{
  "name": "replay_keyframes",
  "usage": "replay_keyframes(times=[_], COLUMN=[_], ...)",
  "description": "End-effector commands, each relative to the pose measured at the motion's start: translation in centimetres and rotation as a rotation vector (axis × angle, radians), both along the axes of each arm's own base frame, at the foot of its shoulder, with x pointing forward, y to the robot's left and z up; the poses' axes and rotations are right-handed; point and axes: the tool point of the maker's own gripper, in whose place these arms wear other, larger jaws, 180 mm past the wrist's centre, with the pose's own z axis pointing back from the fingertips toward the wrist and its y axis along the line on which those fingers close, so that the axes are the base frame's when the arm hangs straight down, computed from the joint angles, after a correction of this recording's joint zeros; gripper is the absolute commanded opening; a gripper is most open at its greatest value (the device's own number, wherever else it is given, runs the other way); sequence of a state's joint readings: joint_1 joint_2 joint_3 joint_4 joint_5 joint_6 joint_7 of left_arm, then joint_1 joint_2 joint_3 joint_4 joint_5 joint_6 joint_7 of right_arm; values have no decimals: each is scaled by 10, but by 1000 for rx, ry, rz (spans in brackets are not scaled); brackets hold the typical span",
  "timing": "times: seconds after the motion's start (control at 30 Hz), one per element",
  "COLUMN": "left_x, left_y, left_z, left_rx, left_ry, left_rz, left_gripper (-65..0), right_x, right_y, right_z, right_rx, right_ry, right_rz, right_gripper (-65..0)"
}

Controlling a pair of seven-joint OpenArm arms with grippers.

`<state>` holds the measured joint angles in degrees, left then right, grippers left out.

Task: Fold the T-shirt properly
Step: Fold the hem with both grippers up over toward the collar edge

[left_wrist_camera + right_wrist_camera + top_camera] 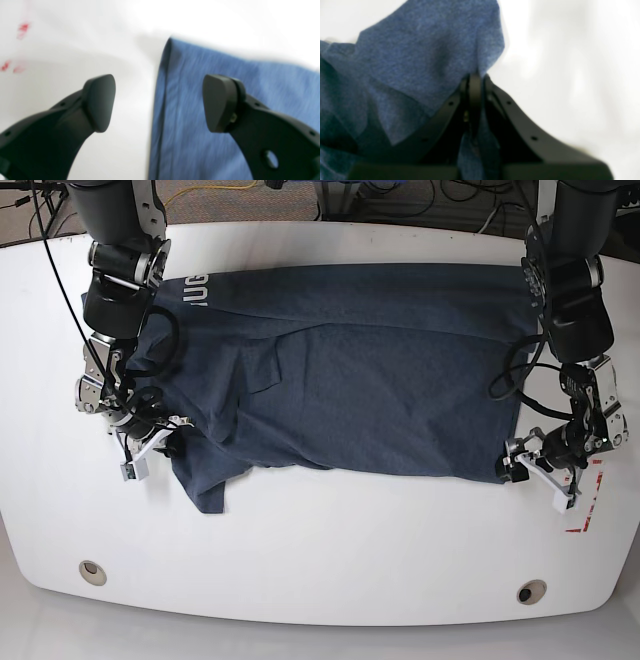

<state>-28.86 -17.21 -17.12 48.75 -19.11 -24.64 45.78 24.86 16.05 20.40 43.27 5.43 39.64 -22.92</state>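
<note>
Base view, left side: right gripper point(150, 448), black-fingered, clamped on a fold of the dark navy-blue heathered cotton T-shirt point(370, 380); right wrist view shows the jaws pressed together with cloth pinched between them and bunched above. The shirt lies spread across the middle of the white rounded table point(320, 550), white lettering point(194, 288) near its far left corner. Right side: left gripper point(160, 102) spread wide, holding nothing, straddling the shirt's folded edge. Red tape marks point(588, 515) just beside it.
</note>
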Motion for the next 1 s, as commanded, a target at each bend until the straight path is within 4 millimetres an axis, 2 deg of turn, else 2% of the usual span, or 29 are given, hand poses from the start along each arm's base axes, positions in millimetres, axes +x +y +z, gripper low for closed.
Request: replay_keyframes(times=[0.0, 0.27, 0.53, 0.7, 0.73, 0.77, 0.83, 0.97], left_x=[13, 15, 17, 17, 18, 18, 18, 20], left_y=[11, 5, -33, -52, -62, -64, -64, -63], left_z=[10, -13, -25, -30, -31, -31, -31, -30], left_rx=[-14, -90, -101, -80, -90, -92, -92, -93], left_ry=[-43, -7, 22, 40, 37, 37, 35, 21], left_rz=[33, 75, 2, -59, -72, -74, -73, -68], left_gripper=[-138, -138, -150, -290, -351, -374, -468, -624], right_x=[12, 11, 12, 18, 16, 15, 17, 16], right_y=[-7, -9, -9, -10, -10, -10, -11, -12], right_z=[16, 17, 18, 33, 35, 36, 43, 45], right_rx=[-10, -10, -14, -43, -52, -56, -70, -90], right_ry=[-41, -42, -45, -94, -103, -106, -126, -110], right_rz=[-2, -4, -3, 6, 10, 11, 16, 26], right_gripper=[-647, -645, -645, -645, -645, -645, -644, -645])
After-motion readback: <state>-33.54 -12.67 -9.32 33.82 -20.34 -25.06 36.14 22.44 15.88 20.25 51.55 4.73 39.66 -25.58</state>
